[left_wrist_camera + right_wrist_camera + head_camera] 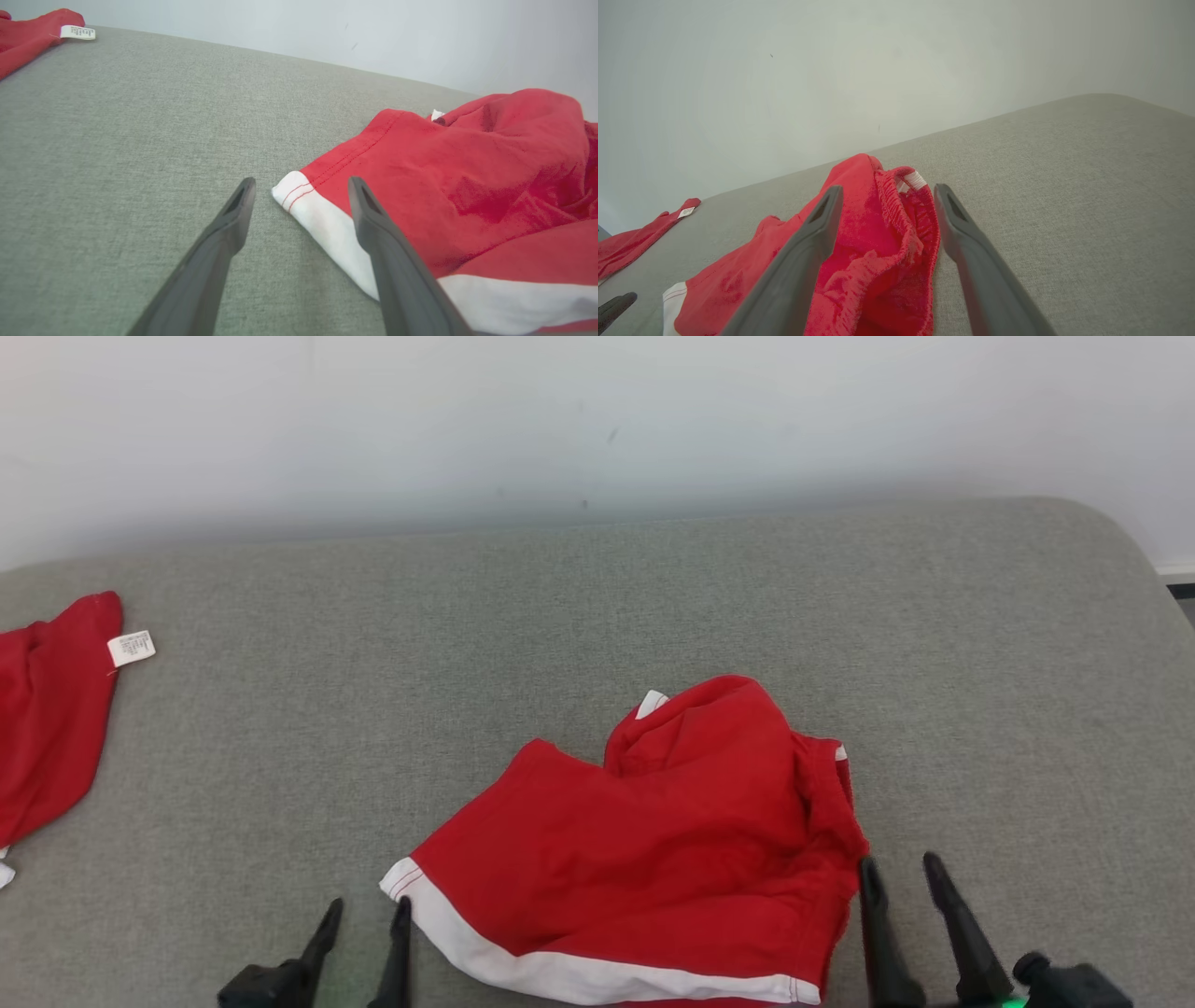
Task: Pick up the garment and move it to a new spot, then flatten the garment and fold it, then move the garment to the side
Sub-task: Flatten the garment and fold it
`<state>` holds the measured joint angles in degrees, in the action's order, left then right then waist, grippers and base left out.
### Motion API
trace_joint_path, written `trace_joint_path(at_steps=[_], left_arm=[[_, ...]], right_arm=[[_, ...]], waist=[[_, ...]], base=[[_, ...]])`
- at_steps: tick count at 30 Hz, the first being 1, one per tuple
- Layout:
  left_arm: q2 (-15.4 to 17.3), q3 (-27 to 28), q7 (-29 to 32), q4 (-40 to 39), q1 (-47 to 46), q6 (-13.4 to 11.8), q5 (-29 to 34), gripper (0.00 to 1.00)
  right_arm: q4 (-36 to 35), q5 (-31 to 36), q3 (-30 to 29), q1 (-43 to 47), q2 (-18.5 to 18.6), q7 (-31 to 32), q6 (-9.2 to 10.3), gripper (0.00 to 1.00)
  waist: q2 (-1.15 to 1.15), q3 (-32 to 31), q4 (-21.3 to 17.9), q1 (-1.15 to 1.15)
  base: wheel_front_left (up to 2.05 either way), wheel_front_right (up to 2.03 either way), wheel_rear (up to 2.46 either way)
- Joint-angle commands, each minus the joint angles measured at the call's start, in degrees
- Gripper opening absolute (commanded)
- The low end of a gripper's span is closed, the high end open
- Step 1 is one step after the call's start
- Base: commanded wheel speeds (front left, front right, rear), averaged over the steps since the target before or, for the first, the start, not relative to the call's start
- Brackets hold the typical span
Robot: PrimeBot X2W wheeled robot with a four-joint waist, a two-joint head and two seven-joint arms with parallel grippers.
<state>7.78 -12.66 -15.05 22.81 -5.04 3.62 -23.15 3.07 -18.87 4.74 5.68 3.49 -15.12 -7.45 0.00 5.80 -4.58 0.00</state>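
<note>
The red shorts (653, 840) lie in a loose, rumpled heap on the grey padded surface (597, 607), near its front edge and right in front of the robot, with a white hem band along the near side and the gathered elastic waistband bunched up on the right. The left gripper (369, 907) sits low at the white hem corner; in the left wrist view its jaws stand apart, with the corner lying between them but not pinched. The right gripper (901, 863) is at the waistband side, and the right wrist view shows its jaws spread wide around the ruffled elastic, holding nothing. A second red garment (47, 728) with a white label (131, 649) lies well apart at the far left. The shorts look light, thin and limp, so they will likely sag and fold on themselves when lifted and drag a little on the woven cover. The stitched hem corner and the thick elastic band seem the firmest places to grip. Taking one in each gripper and pulling them apart should spread the cloth flat; a pinch in the loose middle would probably only gather more wrinkles.
</note>
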Motion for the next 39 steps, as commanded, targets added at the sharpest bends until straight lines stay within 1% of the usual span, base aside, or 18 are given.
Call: trace_joint_path(at_steps=[1,2,3,4,6,9,14,20,24,25,26,27,28,29,30,32,35,39], left_arm=[[2.85,0.17,-0.16,1.11,-2.08,1.04,1.1,1.0],[2.85,0.17,-0.16,1.11,-2.08,1.04,1.1,1.0],[3.66,0.28,-0.12,1.44,-2.56,1.39,1.06,1.0],[5.75,-0.25,1.17,1.79,-3.55,2.06,1.24,1.0],[6.94,-0.69,2.06,2.09,-4.67,2.4,1.05,1.0],[7.94,-1.53,3.05,3.14,-5.49,2.91,0.41,1.0],[7.98,-3.67,3.67,4.91,-7.5,3.47,-0.52,1.0],[8.31,-5.86,3.78,8.59,-9.95,3.86,-1.64,1.0],[7.85,-7.4,4.07,11.38,-11.12,3.79,-2.97,1.0],[7.87,-7.82,3.93,11.9,-11.51,3.82,-3.13,0.62],[7.86,-8.32,3.95,12.62,-11.73,3.85,-3.44,0.41],[7.77,-8.78,3.97,13.26,-11.8,3.86,-3.59,0.34],[7.6,-9.31,3.8,13.79,-12.0,3.87,-3.82,0.1],[7.3,-9.77,3.71,14.48,-12.28,3.88,-4.64,0.0],[7.33,-10.42,3.48,15.07,-12.61,3.88,-4.95,0.0],[7.54,-11.34,2.68,16.02,-13.11,3.89,-5.92,0.0],[7.7,-11.72,1.48,16.9,-12.58,3.8,-7.21,0.0],[7.96,-9.7,0.04,13.66,-9.14,3.46,-8.2,0.0]], right_arm=[[-0.92,0.59,2.4,3.19,1.87,-0.06,-0.08,1.0],[-0.92,0.59,2.4,3.19,1.87,-0.06,-0.08,1.0],[-1.17,0.76,3.32,4.06,2.41,-0.06,-0.08,1.0],[-1.17,0.58,6.83,5.78,4.02,-0.06,-0.08,1.0],[-0.3,0.45,9.13,5.75,5.1,-0.06,-0.08,1.0],[0.91,0.08,10.36,4.39,4.99,-0.06,-0.08,1.0],[4.08,-0.12,12.34,2.36,5.18,-0.07,-0.08,1.0],[7.26,-1.14,15.09,1.32,6.46,-0.06,-0.08,1.0],[9.2,-1.72,16.65,0.33,7.36,-0.07,-0.08,1.0],[9.89,-1.61,17.08,0.04,7.45,-0.06,-0.08,1.0],[10.71,-1.27,17.75,-0.14,7.63,-0.06,-0.08,1.0],[11.53,-1.25,18.53,-0.42,7.67,-0.07,-0.08,1.0],[12.41,-1.35,19.21,-1.02,7.7,-0.06,-0.08,0.5],[13.03,-1.27,19.75,-1.8,7.76,-0.07,-0.08,0.29],[13.73,-1.06,20.37,-2.66,7.77,-0.06,-0.08,0.0],[14.52,-1.11,21.51,-3.66,7.63,-0.07,-0.08,0.0],[13.85,-2.31,20.98,-3.64,7.73,-0.06,-0.08,0.0],[9.23,-4.72,20.23,-0.43,10.43,-0.07,-0.08,0.0]], waist=[[0.0,-0.24,-0.8,0.0],[0.0,-0.24,-0.8,0.0],[0.0,-0.2,-0.99,0.0],[0.0,0.29,-1.82,0.0],[0.0,0.9,-2.27,0.0],[0.0,1.69,-2.84,0.0],[0.0,2.44,-2.85,0.0],[0.0,2.61,-2.58,0.0],[0.0,2.46,-2.72,0.0],[0.0,2.41,-2.74,0.0],[0.0,2.37,-2.75,0.0],[0.0,2.35,-2.76,0.0],[0.0,2.38,-2.78,0.0],[0.0,2.41,-2.78,0.0],[0.0,2.41,-2.74,0.0],[0.0,2.22,-2.7,0.0],[0.0,1.6,-2.64,0.0],[0.0,0.95,-2.02,0.0]], base=[[0.0,0.0,0.0],[0.0,0.0,0.0],[0.0,0.0,0.0],[0.0,0.0,0.0],[0.0,0.0,0.0],[0.0,0.0,0.0],[0.0,0.0,0.0],[0.0,0.0,0.0],[0.0,0.0,0.0],[0.0,0.0,0.0],[0.0,0.0,0.0],[0.0,0.0,0.0],[0.0,0.0,0.0],[0.0,0.0,0.0],[0.0,0.0,0.0],[0.0,0.0,0.0],[0.0,0.0,0.0],[0.0,0.0,0.0]])
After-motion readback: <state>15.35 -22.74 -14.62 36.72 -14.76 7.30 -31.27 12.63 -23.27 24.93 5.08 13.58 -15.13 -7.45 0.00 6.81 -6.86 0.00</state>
